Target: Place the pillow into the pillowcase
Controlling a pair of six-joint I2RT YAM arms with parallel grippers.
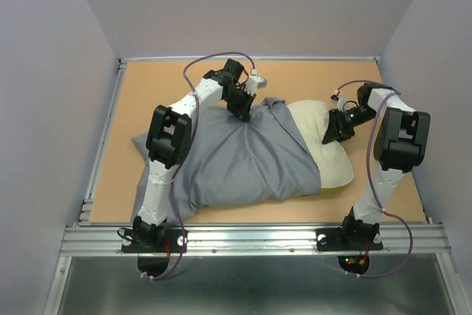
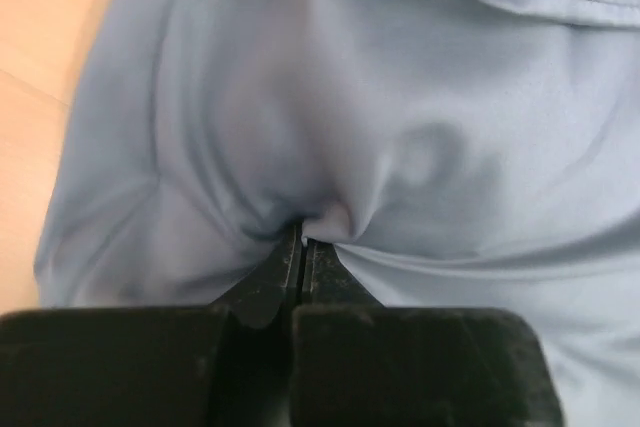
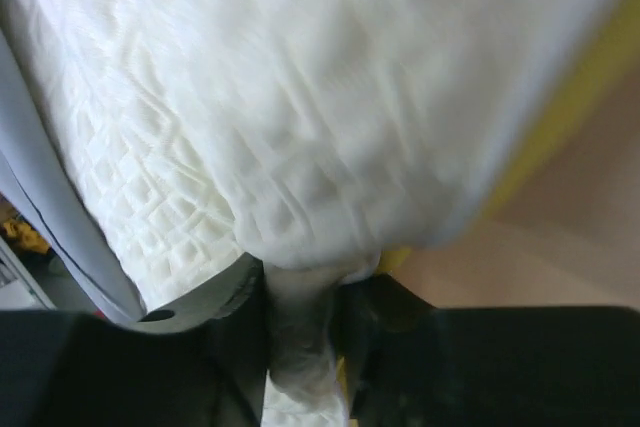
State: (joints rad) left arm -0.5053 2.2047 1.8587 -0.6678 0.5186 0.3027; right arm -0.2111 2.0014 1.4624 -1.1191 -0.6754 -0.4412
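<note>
**Ana:** Two arms over one table (image 1: 221, 79). What takes up the most room on it?

**Ben:** The pillowcase (image 1: 236, 160). It lies bulging and wrinkled across the middle, with one corner reaching toward the left edge and its open end facing the right edge.

**Ana:** And the pillow?

**Ben:** The pillow (image 1: 332, 160) is partly covered by that grey fabric. Only its white quilted end sticks out on the right side, short of the right edge, with the yellow band (image 3: 565, 137) running along its side.

**Ana:** What about the left gripper?

**Ben:** The left gripper (image 1: 243, 114) sits at the far side of the pillowcase, toward the far edge. Its fingers are pressed together on a pinch of grey cloth, which puckers around the tips.

**Ana:** The right one?

**Ben:** The right gripper (image 1: 333, 136) is on the exposed end of the pillow, clamped on a fold of the white quilted cover caught between its fingers.
</note>
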